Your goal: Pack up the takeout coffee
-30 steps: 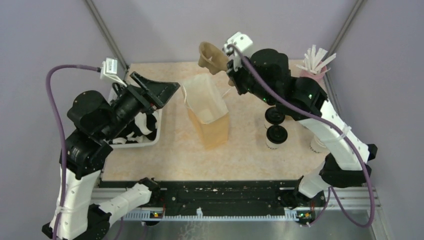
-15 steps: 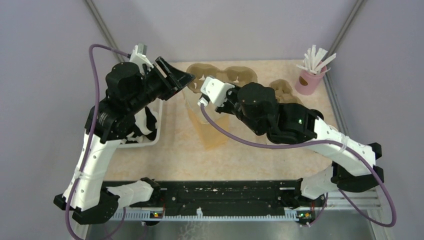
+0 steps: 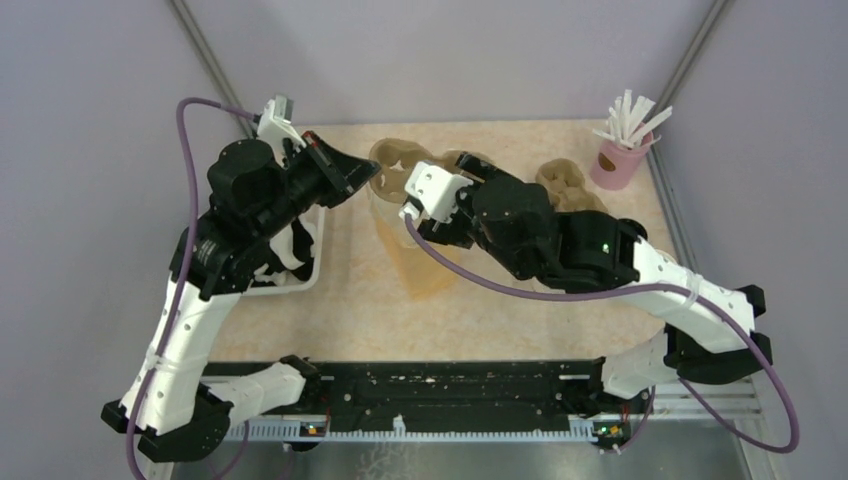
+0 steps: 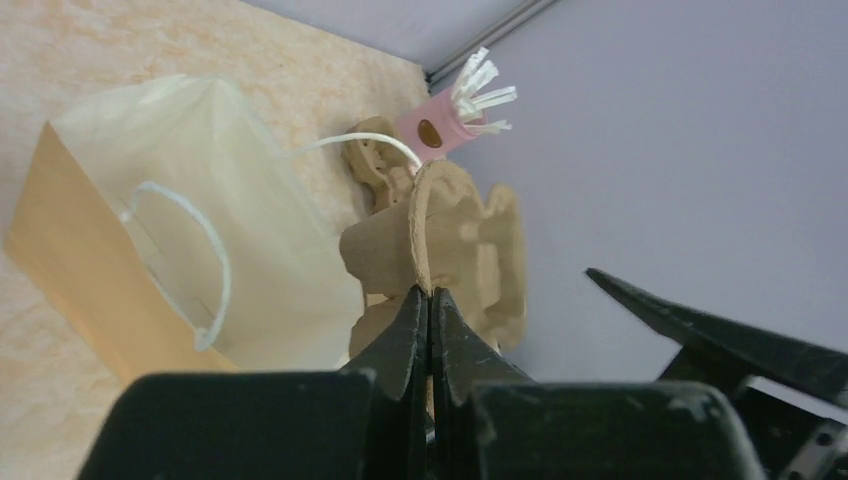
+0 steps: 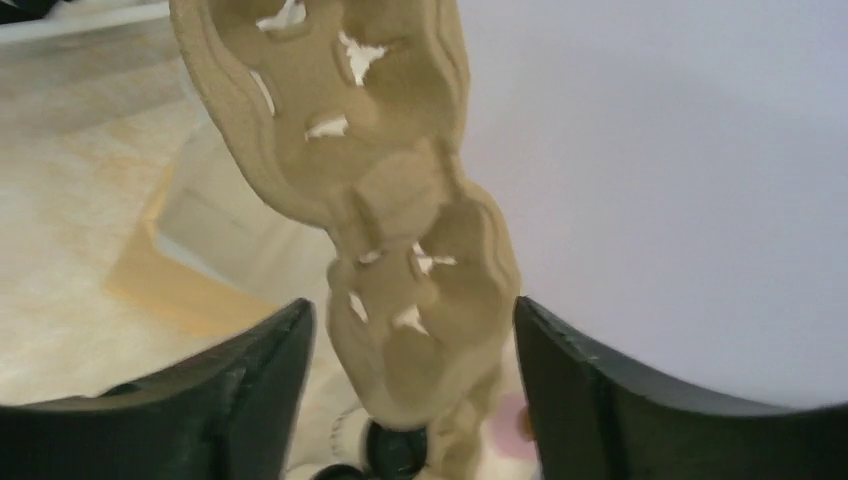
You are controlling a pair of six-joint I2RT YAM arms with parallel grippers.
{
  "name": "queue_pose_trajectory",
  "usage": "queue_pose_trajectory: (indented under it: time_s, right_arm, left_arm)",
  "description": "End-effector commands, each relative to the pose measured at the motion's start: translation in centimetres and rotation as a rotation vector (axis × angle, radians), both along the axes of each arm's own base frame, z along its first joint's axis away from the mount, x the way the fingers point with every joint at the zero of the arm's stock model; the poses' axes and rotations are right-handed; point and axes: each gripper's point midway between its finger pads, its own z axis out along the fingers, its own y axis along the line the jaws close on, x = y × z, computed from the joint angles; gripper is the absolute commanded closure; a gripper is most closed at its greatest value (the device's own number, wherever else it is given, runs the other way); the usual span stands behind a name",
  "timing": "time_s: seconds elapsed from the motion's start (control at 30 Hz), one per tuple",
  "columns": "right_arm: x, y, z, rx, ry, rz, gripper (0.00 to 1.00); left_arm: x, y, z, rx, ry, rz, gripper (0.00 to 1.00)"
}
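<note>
Your left end effector point(image 4: 428, 300), open half a second ago, now pinches the cardboard carrier's point(image 5: 330, 120) rim. The right end effector point(image 5: 410, 325) has let go, fingers spread around it. The carrier runs left-right just beyond the paper bag point(image 4: 150, 220), with bare table point(image 3: 350, 300) nearer you. The takeout coffee point(image 5: 393, 450), probably that black lid beneath the carrier, hides its orientation.

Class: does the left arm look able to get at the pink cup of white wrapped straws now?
Probably not: the left gripper is shut on the brown moulded-pulp cup carrier, and the right arm lies across its way to the pink cup.
</note>
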Motion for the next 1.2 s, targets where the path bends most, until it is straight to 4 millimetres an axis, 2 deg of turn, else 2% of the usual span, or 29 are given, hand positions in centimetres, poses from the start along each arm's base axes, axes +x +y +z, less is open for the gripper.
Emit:
queue_pose_trajectory:
  time_s: [0.0,0.03,0.07,0.17,0.23,0.27,0.33,0.47,0.53,0.63,0.8,1.0,1.17]
  right_arm:
    - [-2.3,-2.6,1.4,0.223,0.222,0.027,0.12]
    - [-2.9,-2.6,1.9,0.290,0.286,0.050,0.04]
    - [-3.5,-2.5,2.2,0.353,0.362,0.063,0.02]
    - [-4.4,-3.0,4.3,0.610,0.591,0.071,0.01]
    - [-3.4,-4.3,5.3,0.750,0.681,0.036,0.01]
    - [-1.8,-5.4,5.4,0.822,0.725,-0.005,0.01]
    - [-0.4,-5.5,4.7,0.916,0.870,-0.004,0.04]
    - [2.1,-5.4,2.2,1.076,1.158,0.057,0.19]
    - [2.8,-6.0,1.4,1.155,1.224,0.108,0.23]
    - [2.5,-6.7,0.4,1.229,1.317,0.217,0.29]
    - [2.7,-6.8,-2.2,1.216,1.359,0.206,0.34]
    - [2.9,-6.6,-2.8,1.272,1.396,0.251,0.46]
    - [2.9,-6.6,-3.4,1.272,1.392,0.247,0.51]
  left_arm:
    - [0.9,0.9,0.5,0.063,-0.187,0.030,1.00]
    - [1.1,1.3,0.6,0.071,-0.222,0.053,1.00]
    - [1.3,1.7,0.4,0.077,-0.243,0.075,1.00]
    - [1.6,2.4,0.7,0.071,-0.282,0.120,1.00]
    - [1.6,2.2,0.9,0.060,-0.291,0.108,1.00]
    - [1.4,2.0,1.0,0.054,-0.289,0.097,1.00]
    - [1.2,1.6,1.0,0.037,-0.278,0.071,1.00]
    - [0.3,1.2,1.6,-0.004,-0.268,0.033,1.00]
    - [0.0,1.1,1.8,-0.031,-0.259,0.022,1.00]
    - [-0.4,0.9,2.1,-0.071,-0.255,0.005,1.00]
    - [-1.0,0.8,2.5,-0.101,-0.256,-0.006,1.00]
    - [-1.4,0.6,2.7,-0.116,-0.251,-0.029,1.00]
    - [-1.4,0.4,2.7,-0.139,-0.250,-0.039,1.00]
